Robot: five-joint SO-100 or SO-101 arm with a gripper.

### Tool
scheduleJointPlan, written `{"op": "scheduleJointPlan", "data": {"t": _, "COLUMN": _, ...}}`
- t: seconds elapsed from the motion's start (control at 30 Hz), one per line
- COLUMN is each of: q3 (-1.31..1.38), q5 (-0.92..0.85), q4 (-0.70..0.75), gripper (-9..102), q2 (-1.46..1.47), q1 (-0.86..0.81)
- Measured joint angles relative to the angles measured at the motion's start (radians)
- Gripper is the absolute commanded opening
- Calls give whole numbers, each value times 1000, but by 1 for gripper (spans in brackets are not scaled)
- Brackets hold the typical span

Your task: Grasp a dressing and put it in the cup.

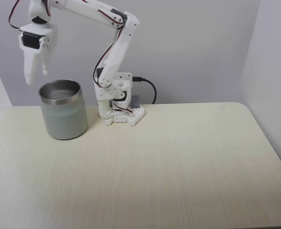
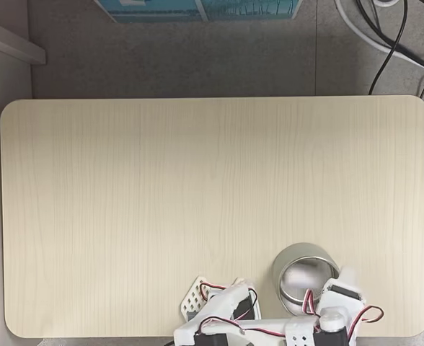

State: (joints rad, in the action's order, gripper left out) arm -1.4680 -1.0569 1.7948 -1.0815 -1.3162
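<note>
At the left of a fixed view from the front, the cup stood on the tabletop beside the arm's base, and the pincer hung above its rim, fingers narrowly parted and holding nothing. In a fixed view from above, the cup sat near the tabletop's lower edge, with a pale blurred shape inside that looked like the dressing.

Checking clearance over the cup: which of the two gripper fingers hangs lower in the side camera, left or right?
The gripper's left finger: its tip ends about level with the cup's rim; the right one stops higher.
</note>
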Motion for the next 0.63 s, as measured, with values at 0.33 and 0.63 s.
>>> {"op": "scheduleJointPlan", "data": {"t": 0.33, "q3": 3, "q5": 38, "q4": 0, "gripper": 26, "q2": 0, "q1": 35}}
{"op": "scheduleJointPlan", "data": {"t": 0.63, "q3": 6, "q5": 51, "q4": -23, "gripper": 26, "q2": -3, "q1": 72}}
